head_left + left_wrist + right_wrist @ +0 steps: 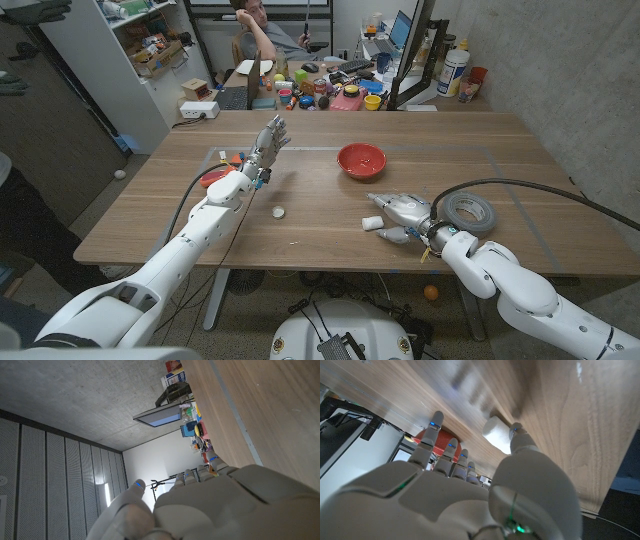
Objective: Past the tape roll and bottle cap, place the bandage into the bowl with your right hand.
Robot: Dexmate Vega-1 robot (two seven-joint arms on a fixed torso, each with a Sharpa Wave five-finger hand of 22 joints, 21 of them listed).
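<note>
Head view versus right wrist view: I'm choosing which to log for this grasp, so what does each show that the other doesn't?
The head view alone gives the layout: the tape roll behind the right hand, the bottle cap on the table, and the left hand raised with its fingers apart. The right wrist view alone gives the close-up: a fingertip at the bandage; whether it touches is unclear. Both show the right hand, the bandage and the red bowl.

bare table lies between right hand (pixel 402 212) and bowl (pixel 361 160); tape roll (pixel 468 213) sits beside the wrist.
</note>
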